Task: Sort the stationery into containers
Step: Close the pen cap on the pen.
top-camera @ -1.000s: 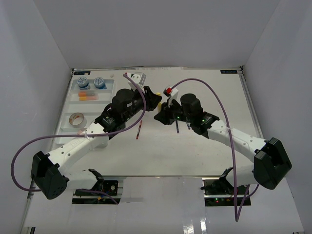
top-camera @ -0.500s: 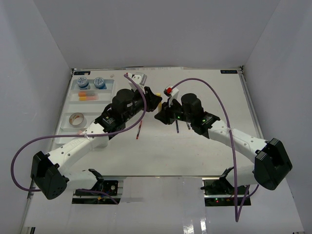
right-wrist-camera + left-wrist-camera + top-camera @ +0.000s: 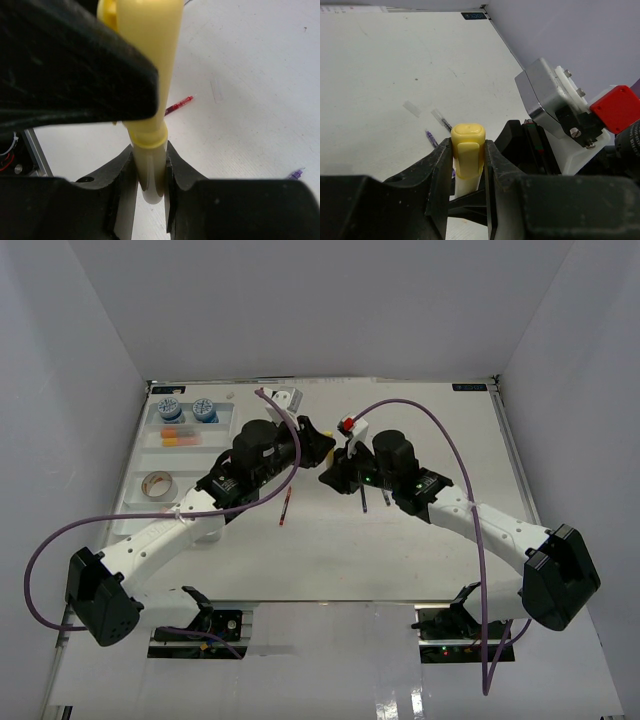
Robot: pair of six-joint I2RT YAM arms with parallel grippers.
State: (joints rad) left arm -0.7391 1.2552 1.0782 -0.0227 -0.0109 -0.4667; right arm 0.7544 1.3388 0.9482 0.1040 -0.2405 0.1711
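Note:
A yellow-capped marker [image 3: 468,150] with a pale barrel [image 3: 149,165] hangs over the table's middle, held between both arms. My left gripper [image 3: 468,165] is shut on its yellow cap end. My right gripper [image 3: 150,175] is shut on the barrel's other end. From above, the two grippers meet at the marker [image 3: 324,460]. The white tray [image 3: 140,502] at the left holds two blue-white tubs [image 3: 169,408] [image 3: 204,410], orange and pink erasers [image 3: 176,435] and a tan tape roll [image 3: 157,484].
A red pen [image 3: 286,508] lies on the table below the left wrist, also showing in the right wrist view [image 3: 179,105]. A dark pen [image 3: 364,502] lies under the right wrist. A purple pen [image 3: 431,137] and a clear one [image 3: 441,120] lie ahead of the left fingers.
The left arm's wrist has crept slightly right. Both grips on the marker are unchanged.

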